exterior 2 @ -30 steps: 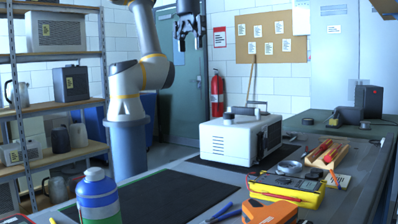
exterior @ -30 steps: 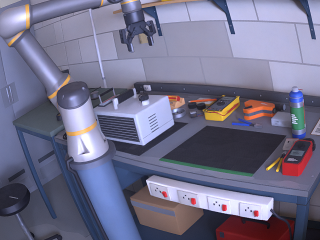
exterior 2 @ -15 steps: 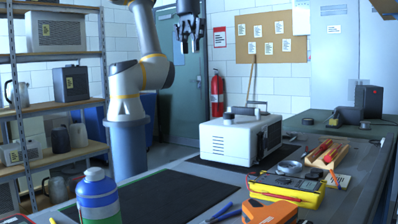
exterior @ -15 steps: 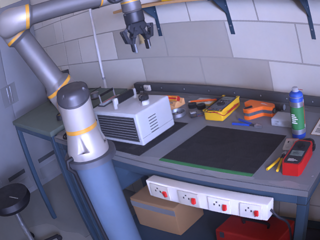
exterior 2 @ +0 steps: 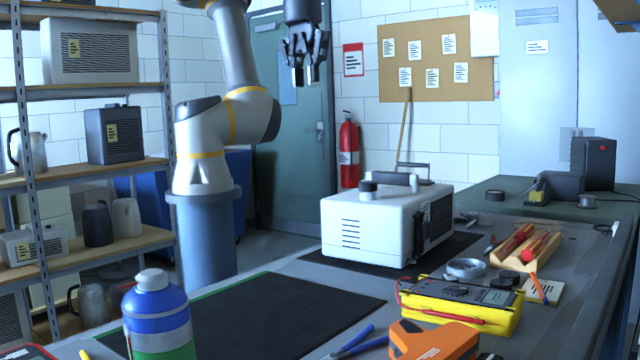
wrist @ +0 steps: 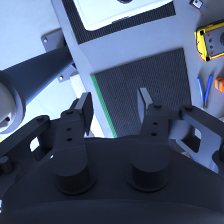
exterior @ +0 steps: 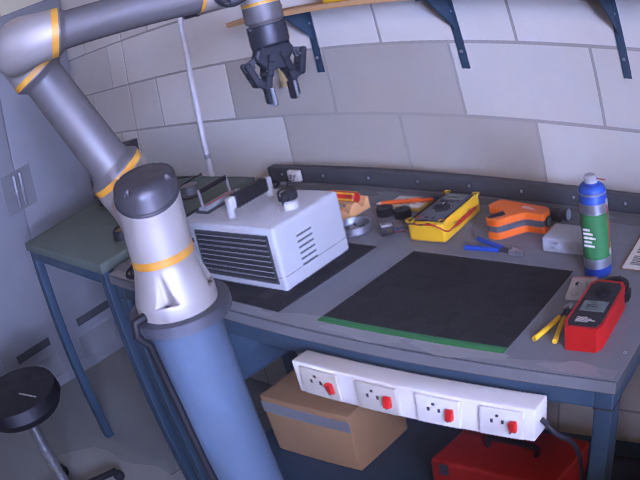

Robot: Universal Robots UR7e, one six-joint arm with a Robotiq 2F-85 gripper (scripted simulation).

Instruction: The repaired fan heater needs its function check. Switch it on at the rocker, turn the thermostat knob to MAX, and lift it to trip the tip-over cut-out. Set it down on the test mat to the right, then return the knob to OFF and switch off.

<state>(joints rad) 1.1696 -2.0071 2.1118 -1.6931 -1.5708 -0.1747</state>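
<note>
The rocker switch on the fan heater (exterior: 269, 237) (exterior 2: 386, 220) is hidden from me, and in the wrist camera only a corner of the white casing (wrist: 121, 12) shows. The heater sits on a small dark mat at the left of the bench, with a black thermostat knob (exterior: 287, 195) (exterior 2: 368, 187) and a carry handle (exterior: 252, 192) (exterior 2: 395, 178) on top. To its right lies the larger green-edged test mat (exterior: 450, 297) (exterior 2: 270, 312) (wrist: 145, 88), far above which my gripper (exterior: 279, 94) (exterior 2: 305, 76) (wrist: 115, 107) hangs half closed and empty.
Behind the mats lie a yellow multimeter (exterior: 443, 214) (exterior 2: 460, 300), an orange tool (exterior: 517, 218), blue pliers (exterior: 493, 248) and screwdrivers (exterior 2: 525, 245). A blue spray bottle (exterior: 594, 225) and a red meter (exterior: 594, 315) stand right of the test mat. My arm's column (exterior: 207, 372) rises at the bench's left front.
</note>
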